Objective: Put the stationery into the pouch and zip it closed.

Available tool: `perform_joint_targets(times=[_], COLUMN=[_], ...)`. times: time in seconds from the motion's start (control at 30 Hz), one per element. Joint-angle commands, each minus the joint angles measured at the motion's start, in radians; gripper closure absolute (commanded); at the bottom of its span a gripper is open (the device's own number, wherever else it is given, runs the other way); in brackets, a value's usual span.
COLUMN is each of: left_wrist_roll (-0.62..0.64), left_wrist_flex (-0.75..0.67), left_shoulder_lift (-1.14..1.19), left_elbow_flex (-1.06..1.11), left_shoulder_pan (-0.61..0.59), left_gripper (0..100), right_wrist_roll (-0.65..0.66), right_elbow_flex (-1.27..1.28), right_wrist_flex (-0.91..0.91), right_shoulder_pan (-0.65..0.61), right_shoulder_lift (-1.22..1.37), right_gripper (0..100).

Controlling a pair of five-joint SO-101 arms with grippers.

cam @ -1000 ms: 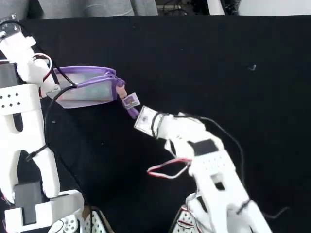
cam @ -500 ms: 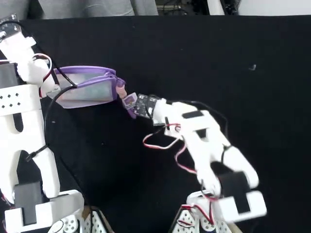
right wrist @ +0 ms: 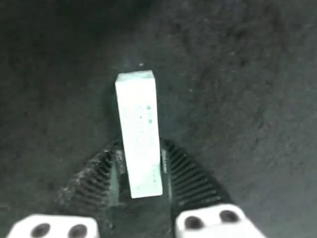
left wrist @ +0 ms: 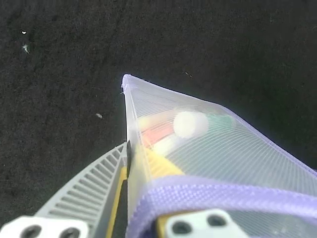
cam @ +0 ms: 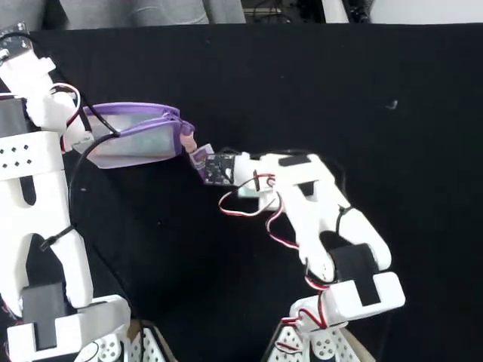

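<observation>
The purple-edged mesh pouch (cam: pixel 136 136) is held up over the table's left with its zipper edge upwards. Through the mesh (left wrist: pixel 208 153) I see red, white, green and yellow stationery (left wrist: pixel 190 124) inside. My left gripper (cam: pixel 79 139) is shut on the pouch's left end, with a ribbed finger (left wrist: pixel 94 188) against the mesh. The zipper's pale pull tag (cam: pixel 201 157) sticks out at the pouch's right end. My right gripper (cam: pixel 210 167) is closing on a small white block, which is between its two ribbed fingers (right wrist: pixel 185 171).
A black cloth (cam: pixel 339 98) covers the table, bare to the right and at the back. The right arm's red and white cables (cam: pixel 256 207) loop beside its wrist. Both arm bases stand at the near edge.
The right arm has folded up and swung its upper part to the right. Its gripper has moved down, still near the pouch's right end. The left arm and pouch kept still.
</observation>
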Motion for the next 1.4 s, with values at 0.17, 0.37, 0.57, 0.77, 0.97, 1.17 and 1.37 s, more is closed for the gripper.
perform_joint_targets(times=[0.17,0.37,0.57,0.77,0.97,1.17,1.37], left_wrist_roll=[0.009,0.011,0.011,0.011,0.011,0.011,0.011], left_wrist_flex=[-0.026,-0.028,-0.023,-0.023,-0.021,-0.023,-0.025], left_shoulder_lift=[0.006,0.002,0.002,0.002,0.003,0.008,0.008], left_elbow_flex=[-0.002,-0.004,-0.004,0.002,0.005,0.005,0.005], left_shoulder_pan=[-0.005,-0.005,0.033,0.085,0.085,0.085,0.085], left_gripper=[97,97,97,97,97,97,97], right_wrist_roll=[-0.048,-0.155,-0.446,-0.729,-0.841,-0.838,-0.845], right_elbow_flex=[-0.018,-0.010,-0.010,0.035,0.199,0.343,0.363], right_wrist_flex=[0.034,0.032,0.003,-0.203,-0.580,-0.922,-1.117], right_shoulder_pan=[0.063,0.129,0.051,-0.160,-0.339,-0.463,-0.534], right_shoulder_lift=[-0.220,-0.519,-0.750,-0.897,-0.984,-0.990,-0.903], right_gripper=[98.8,98.8,98.8,98.8,98.8,98.8,98.8])
